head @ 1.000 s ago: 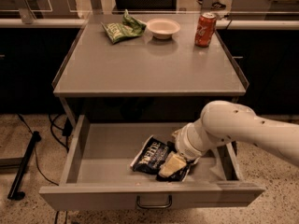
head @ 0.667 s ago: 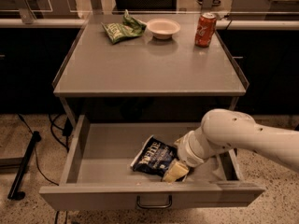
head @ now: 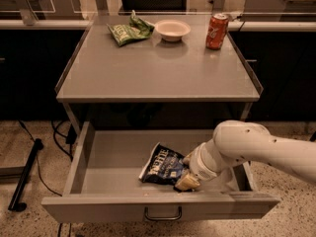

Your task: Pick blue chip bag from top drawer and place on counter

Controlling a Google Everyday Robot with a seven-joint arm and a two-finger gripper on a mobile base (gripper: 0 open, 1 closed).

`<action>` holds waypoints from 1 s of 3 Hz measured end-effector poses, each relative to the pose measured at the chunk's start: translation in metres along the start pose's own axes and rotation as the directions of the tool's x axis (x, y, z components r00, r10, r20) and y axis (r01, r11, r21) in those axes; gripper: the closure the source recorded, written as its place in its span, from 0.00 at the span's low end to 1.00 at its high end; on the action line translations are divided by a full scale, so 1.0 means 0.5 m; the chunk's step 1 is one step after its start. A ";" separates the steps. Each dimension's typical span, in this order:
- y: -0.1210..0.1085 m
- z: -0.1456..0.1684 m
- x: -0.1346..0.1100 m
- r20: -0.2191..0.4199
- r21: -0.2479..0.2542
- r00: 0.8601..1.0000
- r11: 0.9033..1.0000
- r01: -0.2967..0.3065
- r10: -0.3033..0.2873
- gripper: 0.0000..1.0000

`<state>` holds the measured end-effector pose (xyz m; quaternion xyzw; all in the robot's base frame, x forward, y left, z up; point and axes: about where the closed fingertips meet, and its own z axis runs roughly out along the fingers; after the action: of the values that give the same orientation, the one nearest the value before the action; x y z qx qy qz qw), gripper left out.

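The blue chip bag (head: 159,165) lies wrinkled on the floor of the open top drawer (head: 113,152), near its middle, white lettering up. My gripper (head: 184,177) reaches in from the right on the white arm (head: 247,144) and sits low in the drawer against the bag's right edge. Its tip touches or overlaps the bag near the drawer's front. The counter (head: 158,70) is above the drawer, and the blue bag is not on it.
On the counter's far edge stand a green snack bag (head: 127,30), a white bowl (head: 172,29) and a red soda can (head: 217,31). The drawer's front panel with its pull handle (head: 163,215) is nearest the camera. Cables and a dark stand (head: 24,174) lie on the floor at the left.
My arm has moved slightly lower and to the right, bringing the gripper down at the bag's right edge. The blue chip bag has stayed about where it was.
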<state>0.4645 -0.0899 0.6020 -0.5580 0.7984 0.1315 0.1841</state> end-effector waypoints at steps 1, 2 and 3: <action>0.000 0.000 0.000 0.000 0.000 1.000 1.000 0.000 0.000 0.78; 0.008 -0.032 -0.010 0.000 0.006 1.000 1.000 0.014 -0.014 0.99; 0.012 -0.098 -0.027 0.007 0.011 0.999 0.999 0.039 -0.039 1.00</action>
<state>0.4556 -0.0966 0.6521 -0.5720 0.7874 0.1253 0.1926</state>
